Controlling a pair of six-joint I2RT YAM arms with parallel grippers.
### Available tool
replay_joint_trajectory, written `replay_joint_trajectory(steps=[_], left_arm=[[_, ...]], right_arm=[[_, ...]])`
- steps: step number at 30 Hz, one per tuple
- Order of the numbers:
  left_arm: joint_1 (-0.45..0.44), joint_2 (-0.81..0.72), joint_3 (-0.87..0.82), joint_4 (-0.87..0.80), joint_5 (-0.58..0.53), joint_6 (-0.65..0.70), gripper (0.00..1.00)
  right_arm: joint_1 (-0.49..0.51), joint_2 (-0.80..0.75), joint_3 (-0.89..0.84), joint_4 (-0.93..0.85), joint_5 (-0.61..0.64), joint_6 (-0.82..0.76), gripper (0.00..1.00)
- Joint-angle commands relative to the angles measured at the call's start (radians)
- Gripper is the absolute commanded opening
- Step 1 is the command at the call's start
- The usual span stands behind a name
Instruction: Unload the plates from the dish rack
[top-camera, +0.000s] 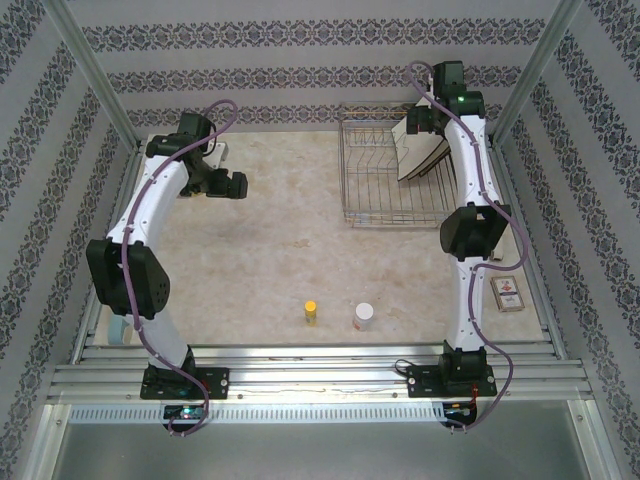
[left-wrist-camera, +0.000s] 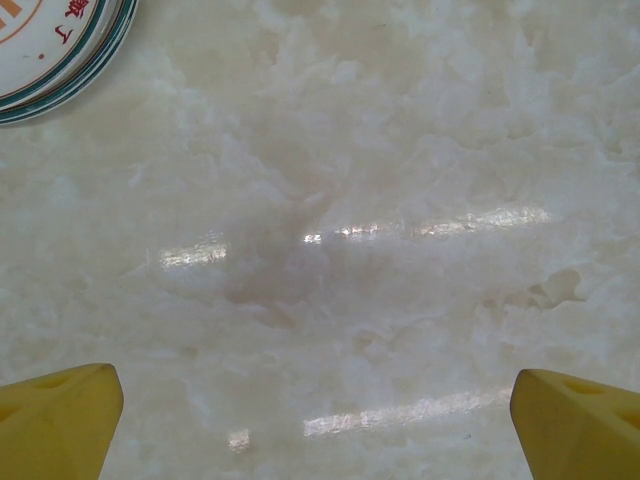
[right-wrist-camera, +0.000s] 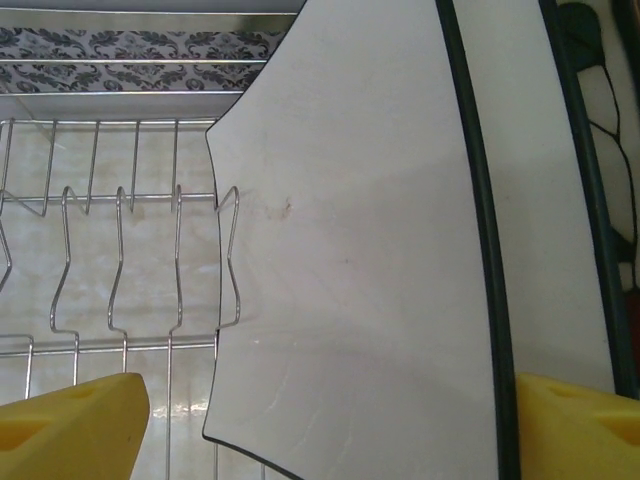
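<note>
The bench (top-camera: 280, 250) carries the dish rack (top-camera: 375, 190) at its far right, and everything here turns on that rack. The right arm reaches over the rack's right end, while the left arm stands well to the rack's left, so the right arm is plainly the nearer one for the next plate.

The square plates (top-camera: 425, 155) stand on edge at the rack's right end, leaning together. The prongs to their left hold nothing. From the right wrist, the nearest plate (right-wrist-camera: 350, 250) shows a plain cream face with a dark rim. That rim runs up and away from the camera, and a second plate (right-wrist-camera: 545, 200) lies close behind it. The right end effector (right-wrist-camera: 320, 430) is released and grasps nothing. One yellow finger (right-wrist-camera: 70, 425) stands over the rack wires, apart from the plate's free edge. The other finger (right-wrist-camera: 580, 420) stands just beyond the dark rim. The closing line therefore crosses the plate's thickness, which I judge suits a pinch on its upper edge. I cannot tell whether the second plate also sits inside the gap.

A stack of round plates (left-wrist-camera: 50, 45) lies flat on the bench, well left of the rack. The left end effector (left-wrist-camera: 315, 420) hangs just beside that stack, released, above bare bench.
</note>
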Motion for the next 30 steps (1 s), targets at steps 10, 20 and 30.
replay_joint_trajectory(steps=[10,20,30], left_arm=[[-0.010,0.028,0.031,-0.014,-0.011,0.010,1.00],[-0.014,0.038,0.044,-0.023,-0.016,0.006,1.00],[-0.016,0.045,0.063,-0.030,-0.014,0.005,1.00]], right_arm=[[-0.003,0.060,0.029,0.057,-0.070,0.032,0.57],[0.003,0.067,0.033,0.076,-0.050,0.072,0.20],[0.016,0.030,0.031,0.063,-0.027,0.089,0.00]])
